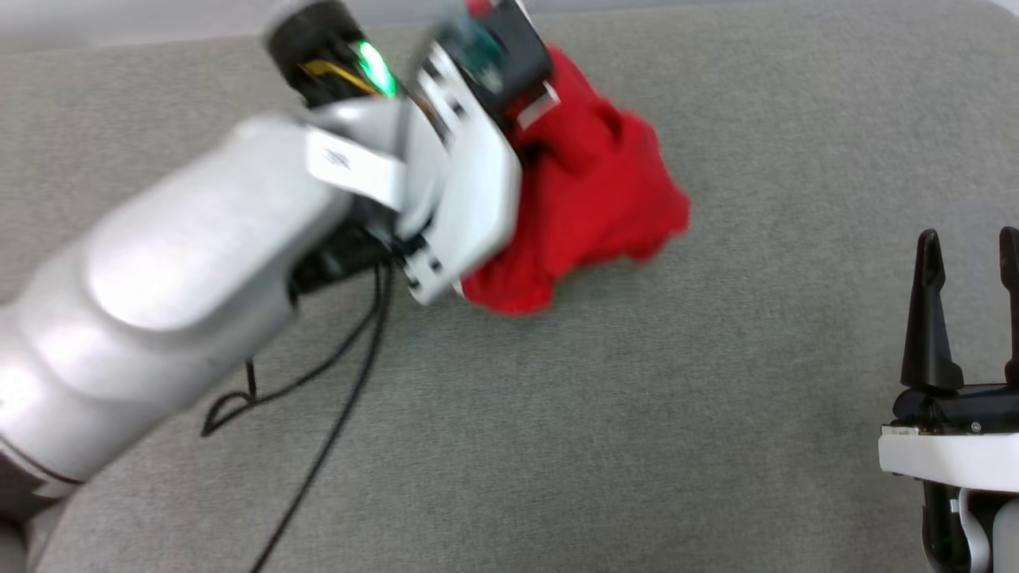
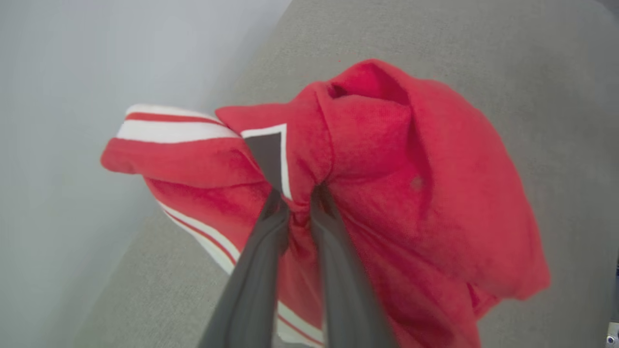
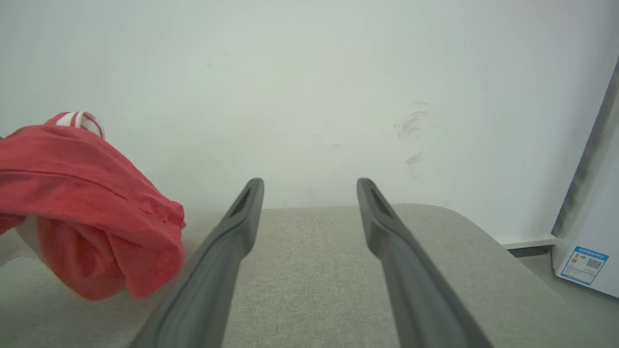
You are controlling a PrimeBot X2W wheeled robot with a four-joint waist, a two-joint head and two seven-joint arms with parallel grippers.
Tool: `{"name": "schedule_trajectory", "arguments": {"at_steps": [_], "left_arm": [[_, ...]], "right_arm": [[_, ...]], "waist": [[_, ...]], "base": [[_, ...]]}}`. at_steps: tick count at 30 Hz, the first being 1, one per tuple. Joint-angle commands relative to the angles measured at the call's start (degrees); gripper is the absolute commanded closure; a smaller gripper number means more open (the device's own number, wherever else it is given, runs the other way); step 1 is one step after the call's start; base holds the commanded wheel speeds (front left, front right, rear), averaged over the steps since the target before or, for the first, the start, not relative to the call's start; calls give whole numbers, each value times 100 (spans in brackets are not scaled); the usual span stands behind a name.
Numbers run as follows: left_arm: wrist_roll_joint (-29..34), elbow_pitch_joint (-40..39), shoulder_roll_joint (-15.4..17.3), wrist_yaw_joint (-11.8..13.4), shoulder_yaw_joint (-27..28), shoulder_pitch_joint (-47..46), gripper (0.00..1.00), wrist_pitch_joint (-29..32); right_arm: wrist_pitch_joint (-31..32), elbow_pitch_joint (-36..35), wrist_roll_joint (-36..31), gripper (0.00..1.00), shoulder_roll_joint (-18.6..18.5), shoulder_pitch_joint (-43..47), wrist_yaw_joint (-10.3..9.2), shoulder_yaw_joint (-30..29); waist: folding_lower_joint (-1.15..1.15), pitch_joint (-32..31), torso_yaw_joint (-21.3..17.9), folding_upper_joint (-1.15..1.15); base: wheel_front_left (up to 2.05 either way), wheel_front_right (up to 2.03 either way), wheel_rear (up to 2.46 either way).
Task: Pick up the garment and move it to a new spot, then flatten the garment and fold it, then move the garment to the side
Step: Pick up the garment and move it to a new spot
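Between left jaws, red garment (image 2: 387,193)

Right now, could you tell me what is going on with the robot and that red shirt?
The robot's left gripper is pinched shut on a bunched-up red shirt, holding it in a heap at the far part of the grey cushion. Whether its lowest folds touch the cushion is hard to tell. The right gripper is open, off to the side, with nothing in it. The shirt is not yet flattened or folded.
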Motion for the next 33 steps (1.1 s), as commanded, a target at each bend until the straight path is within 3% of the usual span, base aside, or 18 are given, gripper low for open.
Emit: {"name": "schedule_trajectory", "arguments": {"at_steps": [1, 8, 17, 18, 19, 23, 28, 33], "left_arm": [[-34, 20, -41, 14, -230, 80, 100, -50], [-218, 310, -308, 14, -744, 522, 100, -82], [31, 409, -543, 13, -793, 1575, 100, 215], [68, 452, -563, 13, -796, 1590, 65, 109], [113, 495, -594, 14, -793, 1571, 0, -6], [133, 682, -730, 14, -786, 1338, 0, -743], [171, 934, -834, 35, -478, 1215, 0, -2079], [279, 1146, -763, 367, -61, 1520, 0, -3206]], "right_arm": [[-12, -1, 52, 0, 11, -84, -4, 11], [-12, 23, 127, 0, 11, -160, -4, 25], [-12, 61, 122, 0, 11, -213, -4, -6], [-12, 66, 110, 0, 11, -206, -4, -15], [-12, 70, 95, 0, 11, -197, -4, -13], [-12, 98, 58, 0, 11, -124, -4, -15], [-12, 163, -14, 0, 11, 33, -4, -40], [-12, 239, -69, 0, 11, 206, -4, -27]], "waist": [[0, 88, -101, 0], [0, 223, -211, 0], [0, 319, -244, 0], [0, 311, -228, 0], [0, 292, -209, 0], [0, 154, -114, 0], [0, -136, 52, 0], [0, -458, 214, 0]], "base": [[0, 0, 0], [0, 0, 0], [0, 0, 0], [0, 0, 0], [0, 0, 0], [0, 0, 0], [0, 0, 0], [0, 0, 0]]}}
